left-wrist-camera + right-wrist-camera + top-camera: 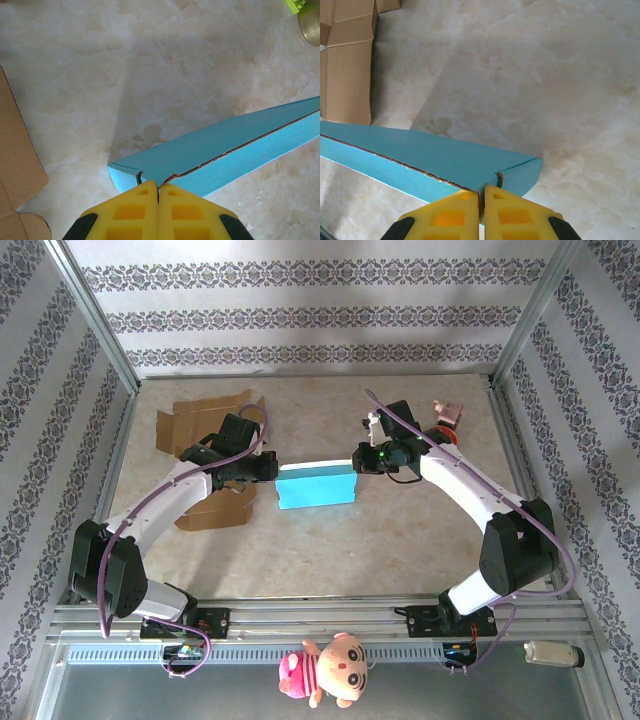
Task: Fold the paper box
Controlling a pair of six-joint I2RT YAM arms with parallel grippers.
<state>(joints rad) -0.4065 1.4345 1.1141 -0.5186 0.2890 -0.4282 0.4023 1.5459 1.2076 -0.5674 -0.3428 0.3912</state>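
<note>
The blue paper box (316, 486), judged light and easily creased, is clamped at its opposite ends, the soundest holds, by the left pincer (158, 189) and right pincer (481, 192).

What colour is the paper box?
The paper box is turquoise blue, best seen in the top external view.

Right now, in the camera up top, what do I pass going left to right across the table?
Brown cardboard → left claw → blue paper box, pinched at both ends → right claw → small pink thing.
</note>
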